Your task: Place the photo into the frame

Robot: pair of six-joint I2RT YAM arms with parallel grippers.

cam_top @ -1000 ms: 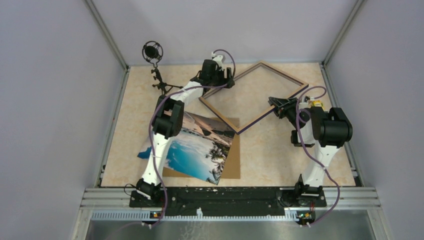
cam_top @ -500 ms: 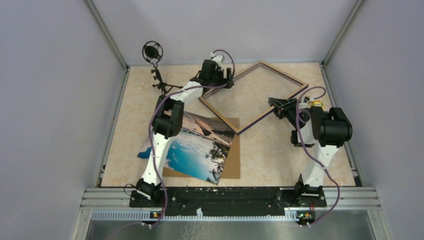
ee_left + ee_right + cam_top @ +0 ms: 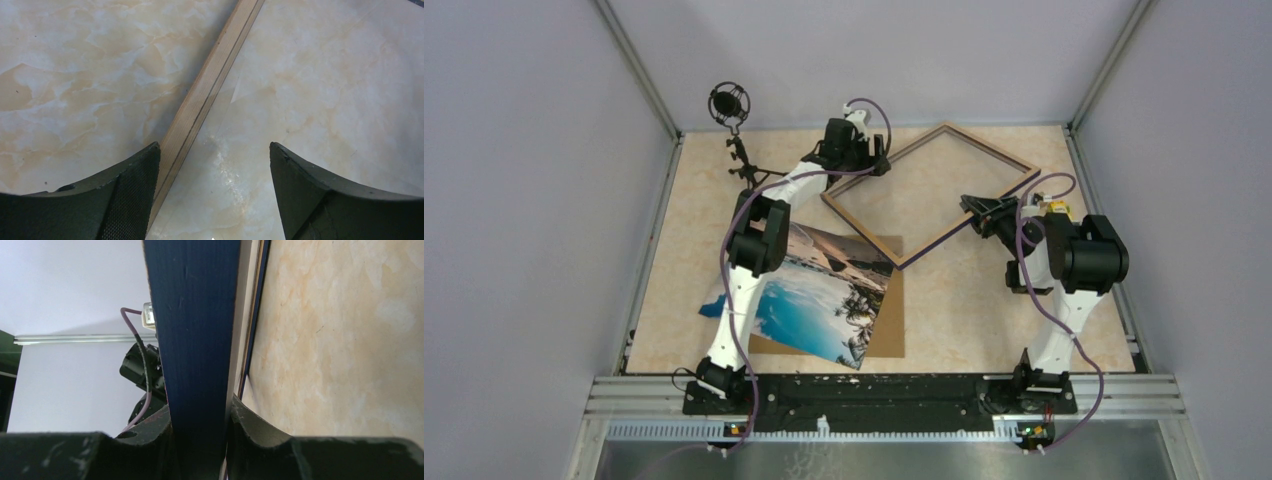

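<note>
The large thin-railed rectangular picture frame (image 3: 989, 146), light wood on its upper face and dark blue along its outer edge, sits turned like a diamond on the far half of the beige marbled tabletop (image 3: 964, 310); its far corner comes close to the back edge and its right corner close to the right side rail, so little room is left there; a wide bare stretch of tabletop lies open on the near side of the frame, around the right arm

The right tool (image 3: 977, 210) is clamped on the frame's near-right rail; in the right wrist view the dark blue rail fills the whole gap, with a finger (image 3: 250, 435) pressed against each side

The left tool (image 3: 856, 152) hangs over the far-left rail with its jaws apart; in the left wrist view the light wood rail runs diagonally between them, hard by the finger (image 3: 130, 190) at the left of that view and well clear of the other

The large rectangular glossy photo of turquoise water, palms and mountains (image 3: 824, 295) lies flat at the near left, outside the frame, on a plain brown backing board (image 3: 892, 320) that shows along its right and near edges; its far-right corner is just beside the frame's near corner; the left arm crosses above its far-left part; a black microphone on a small stand (image 3: 729, 105) stands at the far-left corner, apart from the frame
</note>
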